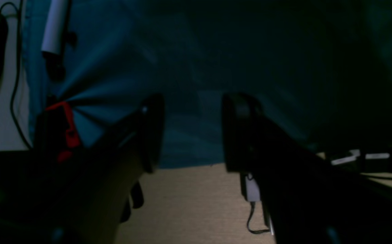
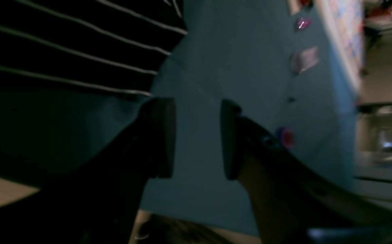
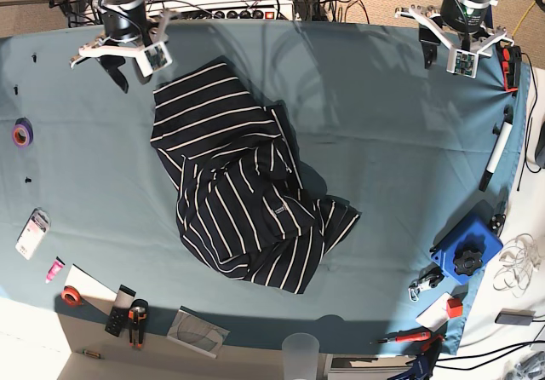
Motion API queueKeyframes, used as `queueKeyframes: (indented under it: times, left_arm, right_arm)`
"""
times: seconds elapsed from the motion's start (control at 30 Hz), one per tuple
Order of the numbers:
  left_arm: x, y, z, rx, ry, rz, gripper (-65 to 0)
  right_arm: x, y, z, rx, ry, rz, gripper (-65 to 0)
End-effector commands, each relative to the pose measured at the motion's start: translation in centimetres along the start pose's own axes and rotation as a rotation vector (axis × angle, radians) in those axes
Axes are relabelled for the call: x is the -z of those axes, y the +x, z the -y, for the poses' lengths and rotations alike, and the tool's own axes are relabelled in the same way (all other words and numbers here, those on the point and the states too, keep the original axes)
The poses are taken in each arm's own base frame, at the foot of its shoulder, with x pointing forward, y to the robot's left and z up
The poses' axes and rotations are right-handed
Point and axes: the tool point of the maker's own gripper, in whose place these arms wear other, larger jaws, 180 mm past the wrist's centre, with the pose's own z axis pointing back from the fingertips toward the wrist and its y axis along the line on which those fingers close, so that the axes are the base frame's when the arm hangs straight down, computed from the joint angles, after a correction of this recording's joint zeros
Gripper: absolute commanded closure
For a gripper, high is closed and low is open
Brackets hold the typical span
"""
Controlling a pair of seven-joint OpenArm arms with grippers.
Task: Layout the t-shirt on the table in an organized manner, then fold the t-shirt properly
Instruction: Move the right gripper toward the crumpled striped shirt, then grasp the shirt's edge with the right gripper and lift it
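Fingers on both grippers are spread, holding nothing; shirt lies crumpled mid-table, so probably regrasp time.

No readable text; label patch on t-shirt too small.

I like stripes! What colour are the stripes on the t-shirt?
White, thin stripes on the dark t-shirt. The base view shows them best.

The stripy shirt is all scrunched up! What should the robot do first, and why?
Probably bring the right gripper down onto the t-shirt's nearest corner and pinch it. The shirt lies crumpled in a heap on the table, both grippers hang open and empty, and the left gripper is farther away.
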Motion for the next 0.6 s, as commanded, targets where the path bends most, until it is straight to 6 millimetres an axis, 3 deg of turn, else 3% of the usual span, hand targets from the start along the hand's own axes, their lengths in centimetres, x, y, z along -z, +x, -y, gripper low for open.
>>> queueKeyframes:
  times: [0.0, 0.13, 0.23, 0.4, 0.57]
  left_arm:
    - [-0.3, 0.8, -0.4, 0.025, 0.018, 0.029, -29.1]
    - [-0.2, 0.9, -1.0, 0.062, 0.051, 0.027, -29.1]
    - [-0.1, 1.0, -1.1, 0.065, 0.055, 0.031, -29.1]
    - [-0.1, 1.1, -1.1, 0.064, 0.055, 0.034, -29.1]
    - [-0.1, 1.1, -1.1, 0.064, 0.055, 0.035, -29.1]
  right_arm:
    - [0.0, 0.9, 0.1, 0.043, 0.008, 0.029, -22.3]
    - [0.7, 3.0, -2.4, 0.107, 0.186, 0.085, -22.2]
    - [1.4, 3.4, -4.5, 0.087, 0.305, 0.112, -22.2]
    - [3.3, 1.9, -7.0, 0.085, 0.436, 0.076, -22.2]
    - [5.9, 0.5, -6.5, 0.051, 0.401, 0.037, -22.2]
